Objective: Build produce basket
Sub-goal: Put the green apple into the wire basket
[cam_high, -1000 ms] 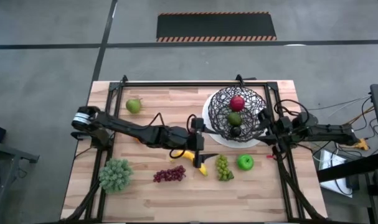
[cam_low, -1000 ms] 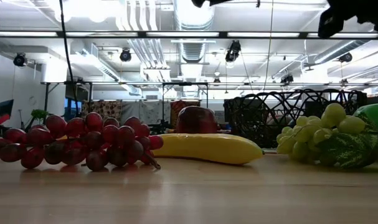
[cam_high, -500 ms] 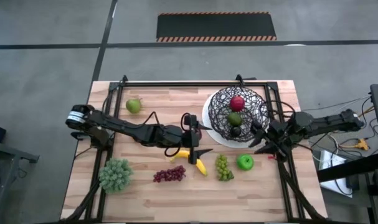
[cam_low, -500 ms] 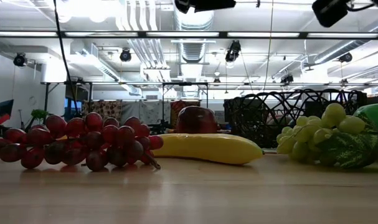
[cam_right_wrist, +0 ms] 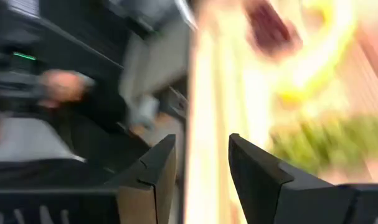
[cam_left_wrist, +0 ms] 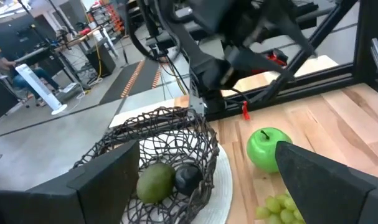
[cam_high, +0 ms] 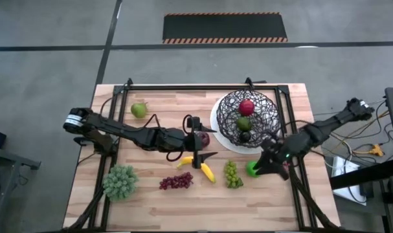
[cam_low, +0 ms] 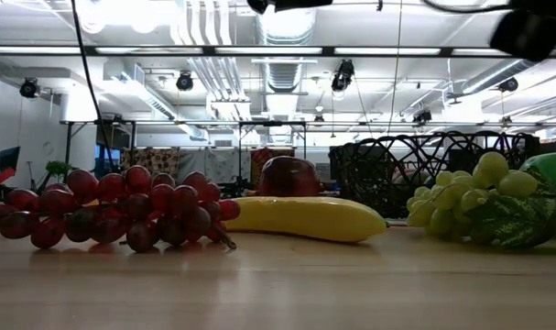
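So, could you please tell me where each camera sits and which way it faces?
High: overhead, straight down; both arms, basket.
Low: tabletop height, level across banana into the room; arm parts at the top edge.
Left wrist: past the left gripper at the basket and green apple.
Right wrist: blurred; right gripper.
High and left wrist share the basket and green apple.

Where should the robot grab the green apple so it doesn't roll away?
Best guess: around its round middle, coming straight down from above. The green apple stands upright with its stem up, so its sides are free all round. The green grapes lie beside it, so squeeze across the other way. The right gripper is already over it.
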{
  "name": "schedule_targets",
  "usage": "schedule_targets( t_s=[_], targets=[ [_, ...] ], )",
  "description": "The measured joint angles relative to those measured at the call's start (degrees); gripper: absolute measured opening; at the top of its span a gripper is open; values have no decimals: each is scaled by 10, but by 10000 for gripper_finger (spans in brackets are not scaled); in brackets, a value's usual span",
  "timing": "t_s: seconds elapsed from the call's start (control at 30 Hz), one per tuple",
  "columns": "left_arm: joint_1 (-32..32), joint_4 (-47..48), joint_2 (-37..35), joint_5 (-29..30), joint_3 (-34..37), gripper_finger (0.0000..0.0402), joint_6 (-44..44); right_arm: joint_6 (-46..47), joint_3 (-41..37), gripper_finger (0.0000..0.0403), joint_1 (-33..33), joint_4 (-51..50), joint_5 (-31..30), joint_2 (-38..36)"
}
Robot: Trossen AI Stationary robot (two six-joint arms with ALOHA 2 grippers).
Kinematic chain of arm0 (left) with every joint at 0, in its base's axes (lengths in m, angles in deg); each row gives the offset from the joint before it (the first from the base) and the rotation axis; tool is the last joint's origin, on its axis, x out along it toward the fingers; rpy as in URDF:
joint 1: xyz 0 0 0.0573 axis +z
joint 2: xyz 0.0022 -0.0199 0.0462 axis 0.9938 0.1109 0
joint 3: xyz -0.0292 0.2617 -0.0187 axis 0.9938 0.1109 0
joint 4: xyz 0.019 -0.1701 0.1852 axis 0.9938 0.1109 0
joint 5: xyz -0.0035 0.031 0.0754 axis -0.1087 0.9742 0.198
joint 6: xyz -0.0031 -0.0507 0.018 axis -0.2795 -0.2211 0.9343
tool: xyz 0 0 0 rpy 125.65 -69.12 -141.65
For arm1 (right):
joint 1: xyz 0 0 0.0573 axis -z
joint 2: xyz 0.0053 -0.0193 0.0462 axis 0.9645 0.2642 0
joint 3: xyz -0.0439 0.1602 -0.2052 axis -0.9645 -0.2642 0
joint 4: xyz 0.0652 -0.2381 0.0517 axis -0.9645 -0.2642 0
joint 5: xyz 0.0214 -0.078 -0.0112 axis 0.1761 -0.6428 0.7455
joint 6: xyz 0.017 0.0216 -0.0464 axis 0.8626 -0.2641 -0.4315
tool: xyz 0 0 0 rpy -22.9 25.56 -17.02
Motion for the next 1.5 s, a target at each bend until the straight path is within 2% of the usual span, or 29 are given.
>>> schedule_targets(
  t_s=[0.13,0.23,0.43,0.57,0.7,0.87,0.97,1.17,1.5],
  targets=[
    [0,0,-3,0,7,356,-1,92,42,134,-36,-104,-40,40],
    [0,0,-3,0,9,356,0,141,73,134,-60,-162,-47,72],
    [0,-1,-3,0,9,356,0,186,138,134,-93,-260,-69,134],
    [0,0,-3,0,9,356,0,209,185,134,-109,-381,-126,178],
    [0,0,-3,0,9,356,0,212,211,134,-118,-448,-173,223],
    [-1,0,-3,0,9,356,0,224,210,140,-123,-464,-160,269],
    [-1,0,-3,0,9,356,0,264,209,160,-119,-496,-158,292],
    [-1,0,-3,0,9,356,1,266,209,199,-119,-495,-160,317],
    [0,0,-3,0,9,356,3,265,208,172,-119,-475,-180,361]
  ],
)
